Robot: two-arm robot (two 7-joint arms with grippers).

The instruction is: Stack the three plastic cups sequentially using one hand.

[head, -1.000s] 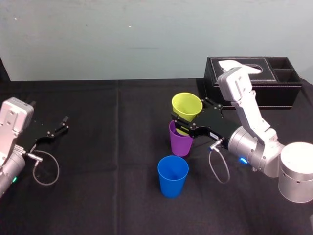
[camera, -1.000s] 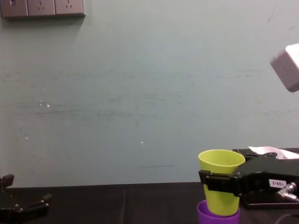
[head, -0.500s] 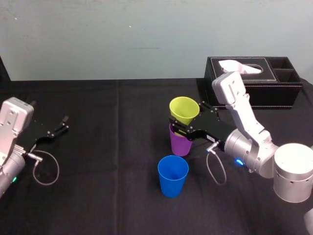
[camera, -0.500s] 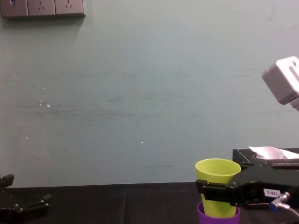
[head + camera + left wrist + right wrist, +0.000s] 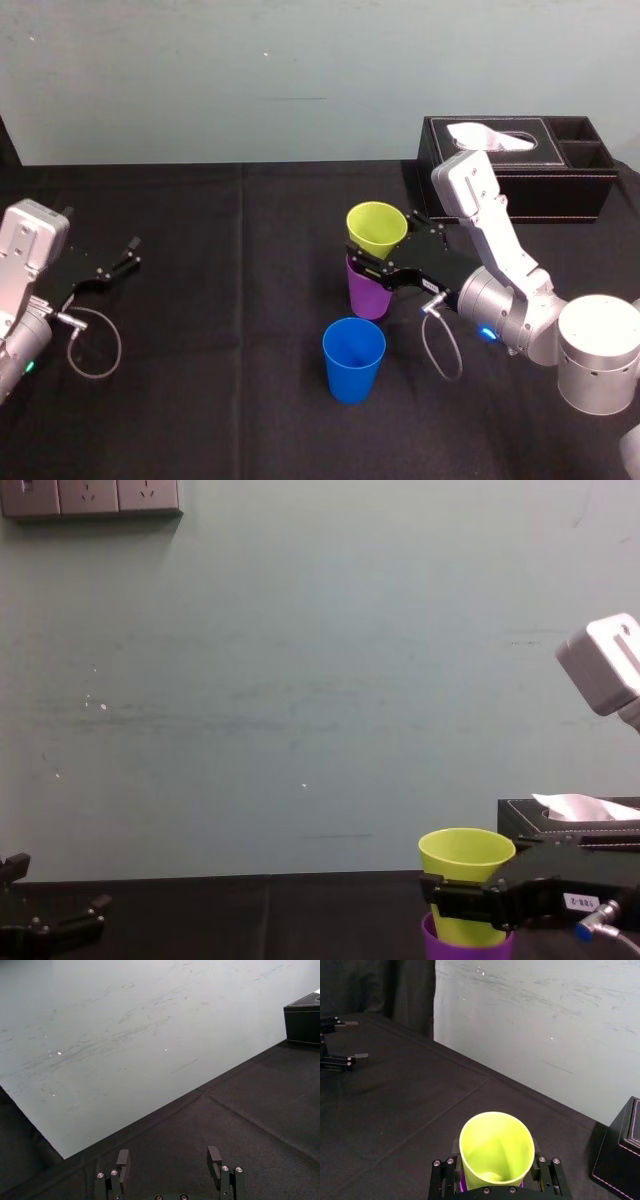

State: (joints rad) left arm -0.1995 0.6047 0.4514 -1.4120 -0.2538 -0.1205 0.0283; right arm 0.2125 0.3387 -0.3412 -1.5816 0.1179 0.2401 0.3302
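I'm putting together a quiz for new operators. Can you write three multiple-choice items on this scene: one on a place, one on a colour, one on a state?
1. Where does the blue cup stand relative to the purple cup?
A. nearer the robot
B. behind it, farther from the robot
C. stacked inside it

2. Which cup does the right gripper hold?
A. the purple cup
B. the yellow-green cup
C. the blue cup

3. How is the left gripper?
A. shut on a cup
B. open and empty
C. shut on nothing

Key:
1 A: it stands apart, closer to the robot.
2 B: the jaws clamp that cup's sides.
3 B: its fingers are spread with nothing between them.
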